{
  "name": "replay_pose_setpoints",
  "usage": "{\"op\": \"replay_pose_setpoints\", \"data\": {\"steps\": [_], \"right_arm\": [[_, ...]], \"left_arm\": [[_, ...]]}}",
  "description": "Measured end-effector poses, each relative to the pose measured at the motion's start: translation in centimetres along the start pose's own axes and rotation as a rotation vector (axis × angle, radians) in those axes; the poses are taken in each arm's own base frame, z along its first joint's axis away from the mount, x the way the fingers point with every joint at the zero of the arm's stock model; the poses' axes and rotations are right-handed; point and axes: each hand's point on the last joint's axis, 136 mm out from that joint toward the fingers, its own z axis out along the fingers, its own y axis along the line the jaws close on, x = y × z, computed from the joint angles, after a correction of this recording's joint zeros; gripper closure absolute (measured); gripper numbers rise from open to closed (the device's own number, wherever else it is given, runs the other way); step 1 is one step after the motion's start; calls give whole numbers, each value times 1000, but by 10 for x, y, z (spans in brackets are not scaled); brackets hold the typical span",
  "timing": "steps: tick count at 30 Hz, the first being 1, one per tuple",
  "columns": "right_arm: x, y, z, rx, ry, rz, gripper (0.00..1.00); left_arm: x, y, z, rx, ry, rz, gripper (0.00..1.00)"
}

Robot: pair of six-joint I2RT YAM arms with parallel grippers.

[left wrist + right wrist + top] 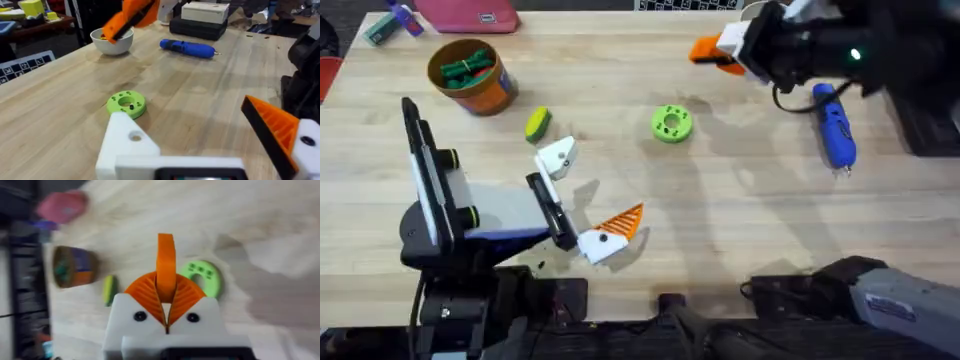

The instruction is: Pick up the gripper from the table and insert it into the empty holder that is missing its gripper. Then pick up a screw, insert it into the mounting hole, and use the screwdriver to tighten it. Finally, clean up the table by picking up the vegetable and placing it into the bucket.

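Note:
The lime-green holder (671, 123) (126, 103) (202, 277) lies flat mid-table; a small dark part sits in one of the small holes in its ring, and I cannot tell whether that is the gripper. My left gripper (602, 180) (182, 112) stands open near the front of the table, short of the holder, with nothing between its fingers. My right gripper (705, 50) (125, 20) (166, 255) is shut and hovers at the far side near a white bowl (112, 42). The blue screwdriver (835, 125) (187, 48) lies at the right. The yellow-green vegetable (538, 124) (108, 290) rests beside the orange bucket (472, 75) (72, 266). Screws are hidden.
Dark green pieces sit inside the bucket. A pink pouch (470, 15) lies at the far edge. A black box with a white box on top (200, 25) stands beyond the screwdriver. Bare wood stretches between the holder and the screwdriver.

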Motion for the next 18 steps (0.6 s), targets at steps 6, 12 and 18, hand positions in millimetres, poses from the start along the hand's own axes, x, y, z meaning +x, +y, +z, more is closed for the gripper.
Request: {"op": "replay_pose_setpoints", "data": {"steps": [6, 12, 18], "right_arm": [[8, 42, -21, -383, -83, -78, 991], [45, 43, -23, -589, 21, -74, 991], [94, 26, -19, -666, 232, -55, 991]], "left_arm": [[0, 0, 0, 2, 0, 0, 16], [0, -1, 0, 3, 0, 0, 15], [0, -1, 0, 4, 0, -1, 16]]}}
